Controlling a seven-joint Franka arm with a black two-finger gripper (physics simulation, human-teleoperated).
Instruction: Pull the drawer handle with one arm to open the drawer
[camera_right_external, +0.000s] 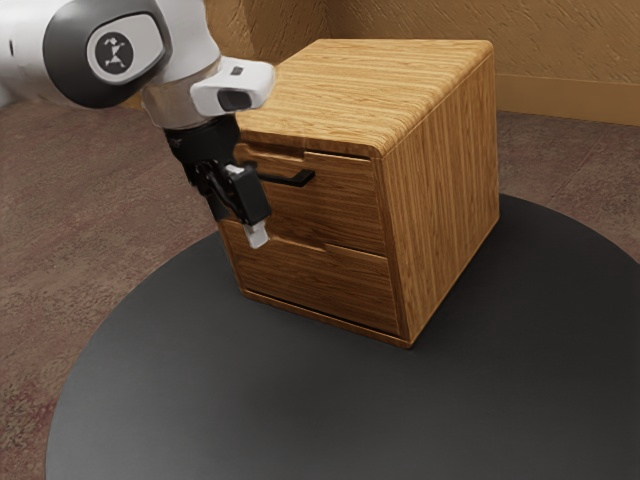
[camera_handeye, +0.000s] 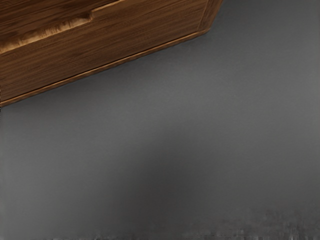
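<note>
A wooden cabinet (camera_right_external: 420, 150) with two drawers stands on a round black mat (camera_right_external: 330, 400). The upper drawer (camera_right_external: 330, 205) carries a black bar handle (camera_right_external: 292, 178). My gripper (camera_right_external: 240, 215) hangs in front of the drawer's side toward the exterior view's left, its fingers (camera_right_external: 256, 232) pointing down and apart. The handle's end is hidden behind the hand just above the fingers, and nothing sits between them. The lower drawer (camera_right_external: 320, 275) has no handle. In the wrist view, the lower drawer front (camera_handeye: 100, 45) lies ahead of the hand, with the mat (camera_handeye: 175, 150) below.
A brown carpet floor (camera_right_external: 90, 220) surrounds the mat. A textured tan wall (camera_right_external: 560, 50) with a skirting board runs behind the cabinet. The mat in front of the cabinet is bare.
</note>
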